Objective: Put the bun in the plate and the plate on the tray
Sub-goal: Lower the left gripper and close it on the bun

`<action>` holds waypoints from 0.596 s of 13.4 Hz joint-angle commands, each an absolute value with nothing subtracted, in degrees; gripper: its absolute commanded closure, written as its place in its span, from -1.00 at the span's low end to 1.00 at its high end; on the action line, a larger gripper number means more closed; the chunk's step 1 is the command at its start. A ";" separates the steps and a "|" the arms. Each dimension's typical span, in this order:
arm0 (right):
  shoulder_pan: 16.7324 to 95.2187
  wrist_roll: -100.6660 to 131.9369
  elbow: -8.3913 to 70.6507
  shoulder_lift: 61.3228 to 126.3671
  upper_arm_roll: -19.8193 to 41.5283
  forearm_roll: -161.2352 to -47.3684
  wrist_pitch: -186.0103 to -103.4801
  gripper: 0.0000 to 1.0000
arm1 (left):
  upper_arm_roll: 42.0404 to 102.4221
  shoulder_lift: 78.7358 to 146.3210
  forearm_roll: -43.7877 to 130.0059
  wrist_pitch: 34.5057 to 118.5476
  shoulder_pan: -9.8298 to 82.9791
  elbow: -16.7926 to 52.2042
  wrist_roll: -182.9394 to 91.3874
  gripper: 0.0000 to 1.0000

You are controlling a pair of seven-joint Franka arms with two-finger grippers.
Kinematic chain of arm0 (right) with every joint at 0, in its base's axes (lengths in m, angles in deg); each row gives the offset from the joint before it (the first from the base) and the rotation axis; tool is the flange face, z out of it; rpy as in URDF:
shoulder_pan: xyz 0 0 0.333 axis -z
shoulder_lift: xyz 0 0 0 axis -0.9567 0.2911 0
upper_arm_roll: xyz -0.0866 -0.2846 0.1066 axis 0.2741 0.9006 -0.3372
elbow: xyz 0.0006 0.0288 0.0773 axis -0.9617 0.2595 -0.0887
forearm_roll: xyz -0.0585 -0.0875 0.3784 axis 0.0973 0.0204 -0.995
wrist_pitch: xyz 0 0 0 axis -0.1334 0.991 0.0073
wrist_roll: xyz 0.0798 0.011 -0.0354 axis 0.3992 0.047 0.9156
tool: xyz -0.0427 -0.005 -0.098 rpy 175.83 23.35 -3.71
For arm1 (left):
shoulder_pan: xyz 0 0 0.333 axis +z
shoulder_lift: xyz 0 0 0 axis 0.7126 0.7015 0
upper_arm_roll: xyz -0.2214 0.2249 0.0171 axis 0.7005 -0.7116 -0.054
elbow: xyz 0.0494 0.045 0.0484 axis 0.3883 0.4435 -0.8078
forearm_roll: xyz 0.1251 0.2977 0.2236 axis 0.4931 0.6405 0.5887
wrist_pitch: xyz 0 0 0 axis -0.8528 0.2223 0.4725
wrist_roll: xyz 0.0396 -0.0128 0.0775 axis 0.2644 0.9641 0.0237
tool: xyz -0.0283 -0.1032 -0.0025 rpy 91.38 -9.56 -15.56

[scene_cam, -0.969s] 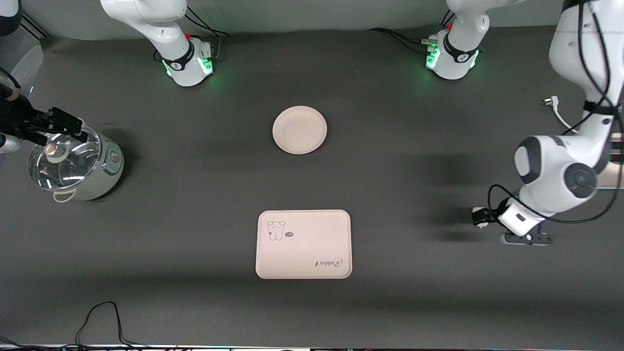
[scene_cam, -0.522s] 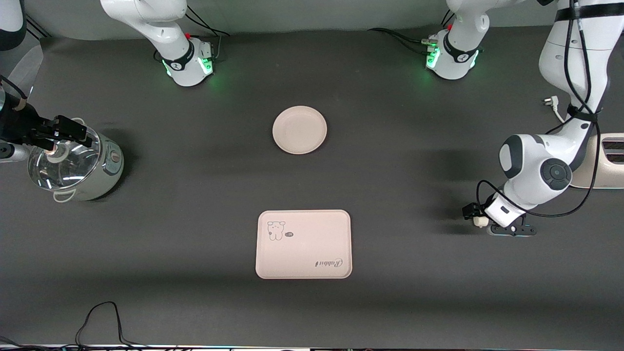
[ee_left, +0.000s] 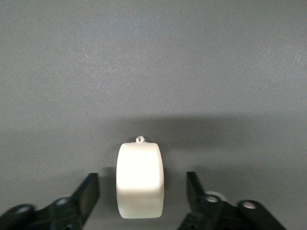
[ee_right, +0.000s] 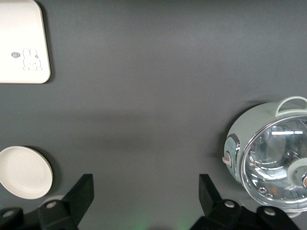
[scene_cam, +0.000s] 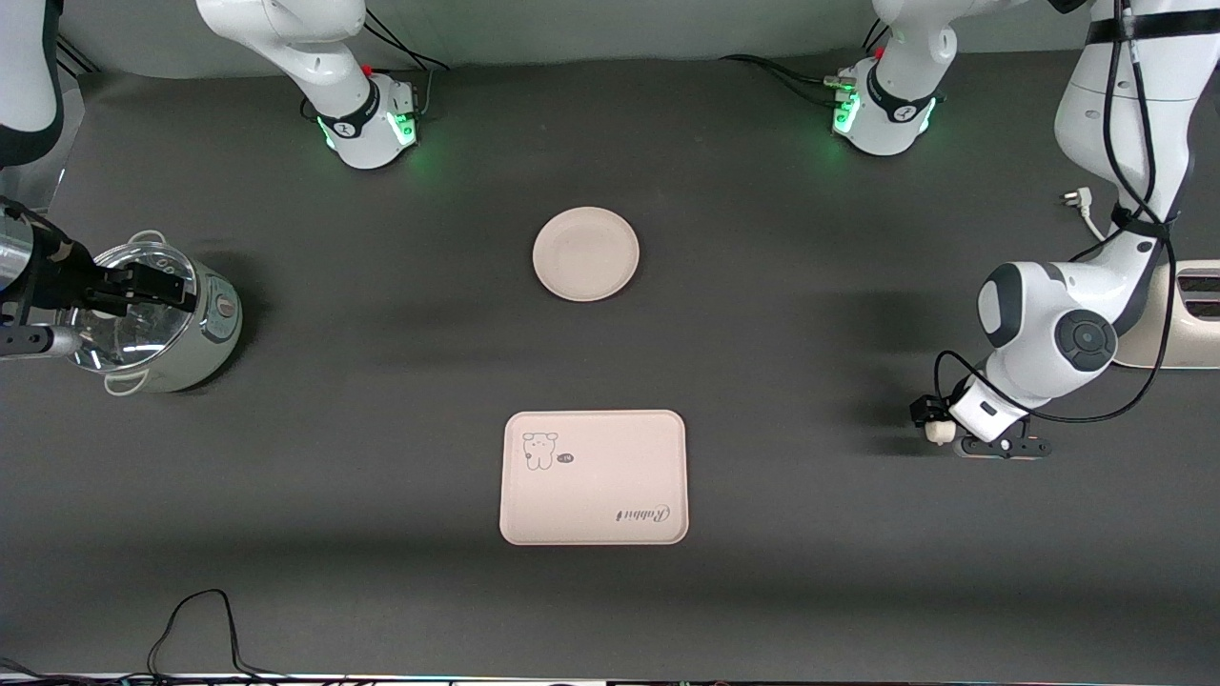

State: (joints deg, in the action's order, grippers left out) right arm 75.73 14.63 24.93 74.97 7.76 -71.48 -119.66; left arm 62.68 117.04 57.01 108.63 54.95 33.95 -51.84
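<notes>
Now: left gripper [ee_left: 140, 191] open astride the bun [ee_left: 140, 179]; close gently, mid-bun. Plate [scene_cam: 585, 253] at ten o'clock. Right gripper [ee_right: 146, 191] open, waiting above the pot [scene_cam: 152, 319].

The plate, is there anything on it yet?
Empty. The plate shows only its bare cream surface; the bun sits between the left end effector's open fingers, toward the left arm's end.

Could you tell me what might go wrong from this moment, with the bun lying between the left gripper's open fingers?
1. The left gripper is open with gaps on both sides of the bun; closing off-centre could nudge the rounded bun away.
2. The soft-looking bun might be squashed by a hard grip.
3. The plate lies well away, so a weak hold could drop the bun on the way.
4. The right gripper hangs over the pot, near its lid.
</notes>
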 commanded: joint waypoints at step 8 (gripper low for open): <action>75.89 15.88 22.81 76.53 8.48 -72.29 -121.76 -0.95 | 62.78 111.54 57.99 103.10 54.07 34.10 -48.46 0.37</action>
